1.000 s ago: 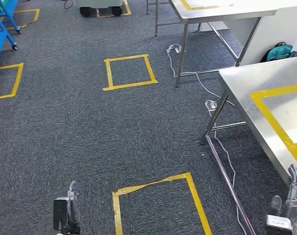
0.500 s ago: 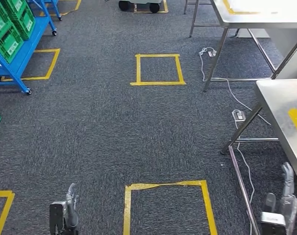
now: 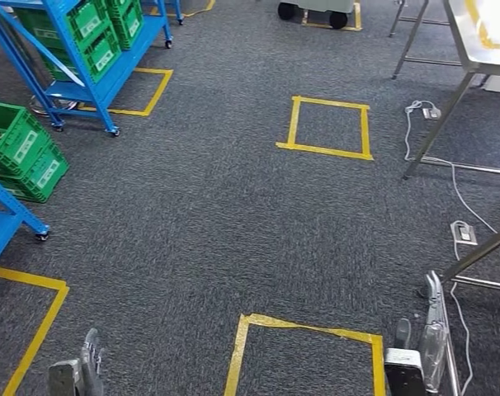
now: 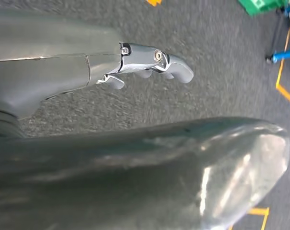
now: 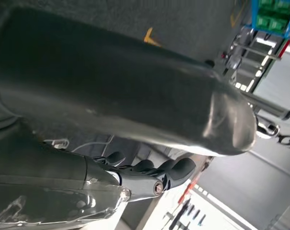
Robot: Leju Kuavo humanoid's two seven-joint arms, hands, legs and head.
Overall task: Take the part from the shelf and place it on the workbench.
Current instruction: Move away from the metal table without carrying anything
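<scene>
The left robot hand hangs empty, fingers slightly spread, above grey carpet crossed by yellow tape.

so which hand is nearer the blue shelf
Left. The left hand hangs on the blue shelf side; the right hand hangs far across, by the table leg.

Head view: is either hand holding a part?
No. The left hand and right hand hang empty above the carpet.

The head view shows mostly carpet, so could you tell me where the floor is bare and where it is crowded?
Bare carpet runs between the far taped square and the near taped square. It is crowded at the blue shelf with its green crates, and around the cables under the steel table.
</scene>
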